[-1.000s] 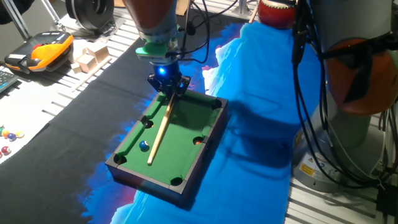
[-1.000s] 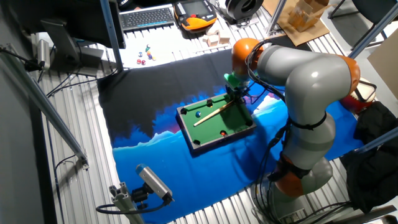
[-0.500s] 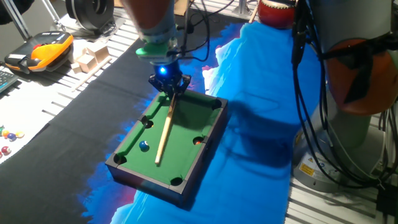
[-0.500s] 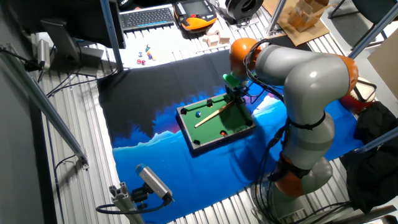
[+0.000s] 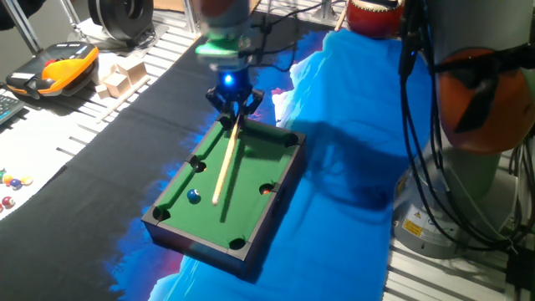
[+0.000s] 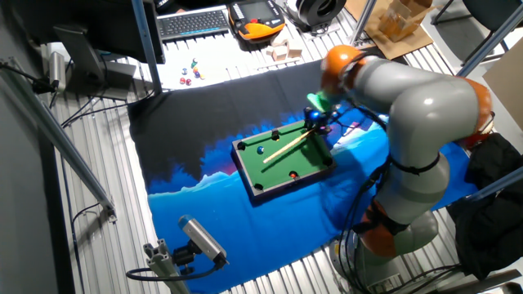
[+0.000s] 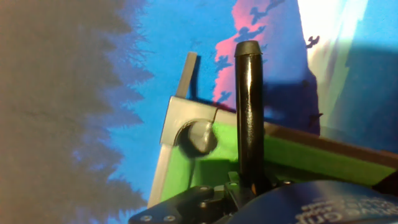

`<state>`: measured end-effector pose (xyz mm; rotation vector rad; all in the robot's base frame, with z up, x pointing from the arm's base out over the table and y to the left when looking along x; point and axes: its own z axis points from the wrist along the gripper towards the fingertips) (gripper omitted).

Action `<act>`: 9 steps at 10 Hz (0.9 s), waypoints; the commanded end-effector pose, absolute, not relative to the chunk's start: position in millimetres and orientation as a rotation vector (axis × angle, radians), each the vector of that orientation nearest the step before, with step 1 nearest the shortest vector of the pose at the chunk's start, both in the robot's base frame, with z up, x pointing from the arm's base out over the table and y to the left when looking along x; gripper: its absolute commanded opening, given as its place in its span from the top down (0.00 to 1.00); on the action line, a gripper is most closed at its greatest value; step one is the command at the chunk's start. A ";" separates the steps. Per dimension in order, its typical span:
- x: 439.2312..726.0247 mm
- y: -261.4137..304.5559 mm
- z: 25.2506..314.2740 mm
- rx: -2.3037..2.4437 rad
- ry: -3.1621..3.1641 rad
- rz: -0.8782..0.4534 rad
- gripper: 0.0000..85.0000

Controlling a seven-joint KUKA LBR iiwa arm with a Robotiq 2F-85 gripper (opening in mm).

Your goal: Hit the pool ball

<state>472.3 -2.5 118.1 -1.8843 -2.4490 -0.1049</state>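
Note:
The miniature pool table [image 5: 251,180] has green felt and a dark frame; it also shows in the other fixed view [image 6: 306,167]. The tiny blue pool ball [image 5: 194,196] lies near the table's left rail [image 6: 261,149]. My gripper [image 5: 235,102] hangs over the table's far end [image 6: 317,122], shut on a wooden cue stick [image 5: 224,163] that slants down over the felt. The cue tip is just right of the blue ball, apart from it. In the hand view the cue's black butt [image 7: 249,106] stands above a corner pocket [image 7: 198,137]. A reddish ball [image 5: 267,190] sits by the right side pocket.
A blue and black cloth [image 5: 351,125] covers the table. An orange-and-black handset [image 5: 52,71], wooden blocks [image 5: 119,75] and tiny loose coloured balls [image 5: 12,181] lie at the left. A keyboard [image 6: 193,21] is at the back. The robot's base [image 5: 468,125] stands at the right.
My gripper has moved back and to the right with the cue, drawing the tip up the table. The blue ball has not moved.

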 end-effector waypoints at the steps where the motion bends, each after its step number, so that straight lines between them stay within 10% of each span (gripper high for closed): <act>1: 472.5 -0.9 118.3 -1.918 -2.441 -0.025 1.00; 9: 471.2 5.1 121.2 -2.115 -2.306 0.004 1.00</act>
